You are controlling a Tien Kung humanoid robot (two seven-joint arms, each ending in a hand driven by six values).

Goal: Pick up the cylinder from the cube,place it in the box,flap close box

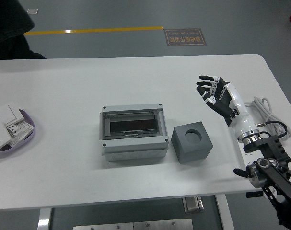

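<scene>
So from where I'm sitting, no cylinder is showing anywhere on the table. The grey cube (pixel 192 142) sits just right of the box (pixel 133 133), and the round hole in its top looks empty. The box is mid-table with its dark see-through flap down flat over the opening, so if the cylinder's inside I can't make it out through the lid.

My right hand (pixel 215 95) is up over the right side of the table, well clear of cube and box, fingers spread and holding nothing.

Further out, a white power strip cable (pixel 263 106) peeks out behind the arm at the right edge. On the far left, a purple dish (pixel 28 129) holds some white switch parts (pixel 6 122).
</scene>
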